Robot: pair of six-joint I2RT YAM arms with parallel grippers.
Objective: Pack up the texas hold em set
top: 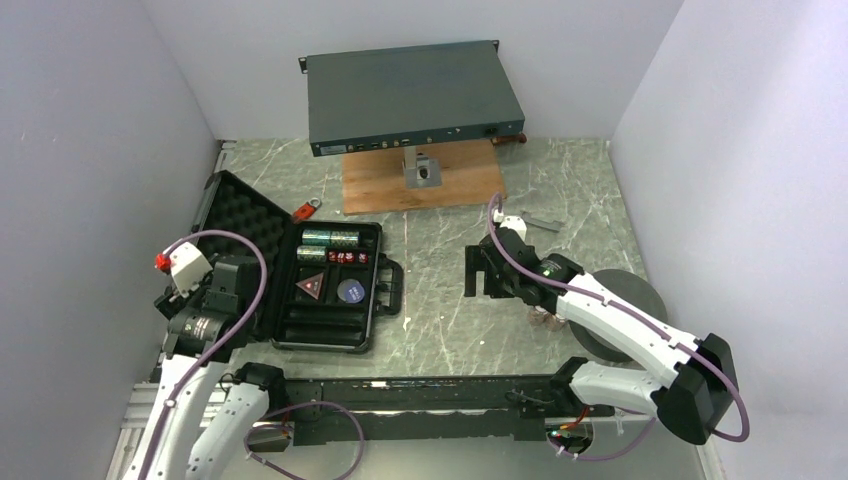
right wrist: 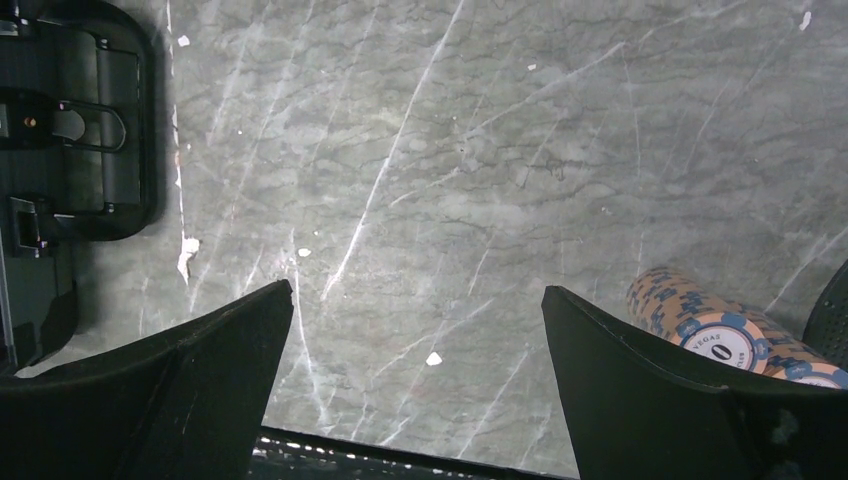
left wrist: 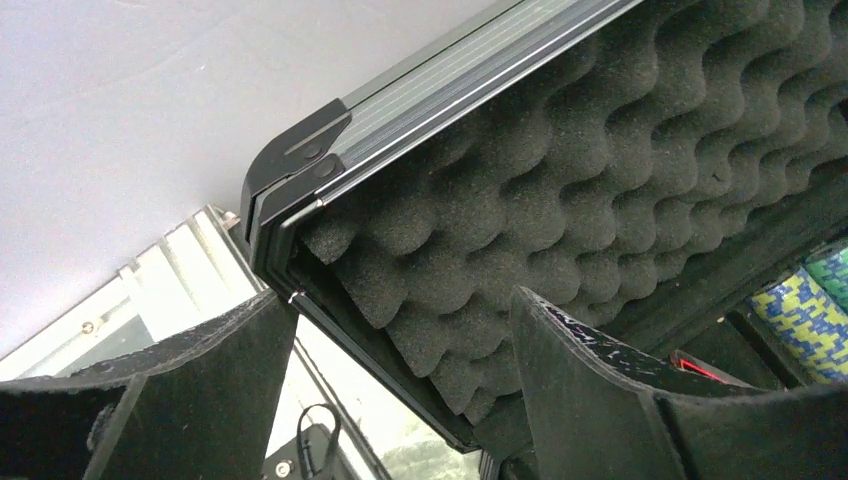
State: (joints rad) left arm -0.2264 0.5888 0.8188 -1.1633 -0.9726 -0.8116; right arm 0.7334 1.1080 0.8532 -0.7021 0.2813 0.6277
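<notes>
Black case lies open on the counter, left of centre. Its foam-lined lid is raised on the left and its handle faces right.

In the tray: chip stacks in the far row, red dice just below them, then a red triangle marker beside a blue disc.

Left end effector: fingers apart, straddling the lid's lower corner, with a gap of light between the left finger and the lid edge. Contact on the other side cannot be told.

Right end effector: fingers wide apart over bare counter, holding nothing.

Two orange-and-blue chip stacks lie on their sides outside the case, just beside the right finger.
</notes>
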